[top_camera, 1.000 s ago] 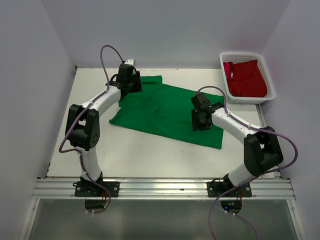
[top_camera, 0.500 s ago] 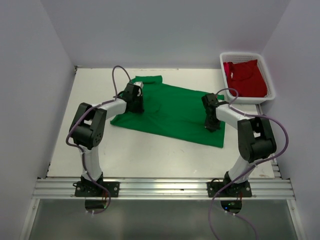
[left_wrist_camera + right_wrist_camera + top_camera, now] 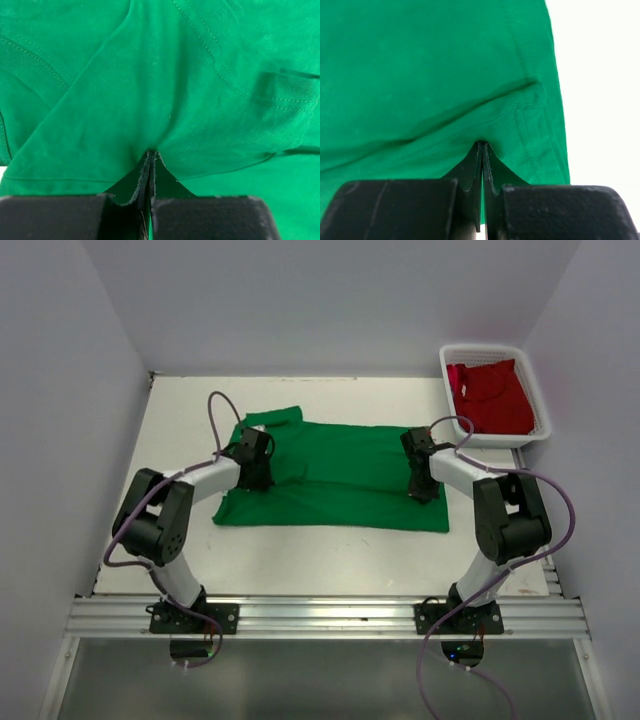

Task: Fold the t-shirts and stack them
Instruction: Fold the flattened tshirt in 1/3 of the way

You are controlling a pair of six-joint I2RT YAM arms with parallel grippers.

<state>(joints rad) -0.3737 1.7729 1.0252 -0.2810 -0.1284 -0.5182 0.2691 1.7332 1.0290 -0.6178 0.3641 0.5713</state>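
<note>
Cloth: the green t-shirt [image 3: 345,480] lies on the table [image 3: 300,550], still a wide band, its far edge drawn nearward; left fingers [image 3: 146,172] and right fingers [image 3: 481,160] each clench its fabric; first fold looks nearly laid; red t-shirt [image 3: 490,395] waits in the basket [image 3: 480,348].

A bright green cloth t-shirt [image 3: 335,485] lies in a wide band across the middle of a white table [image 3: 300,550]. The left gripper [image 3: 255,480] presses on it at 9 o'clock, the right gripper [image 3: 425,490] at 3 o'clock. At 2 o'clock, a white plastic mesh basket [image 3: 484,348] holds a red cloth t-shirt [image 3: 495,400].
</note>
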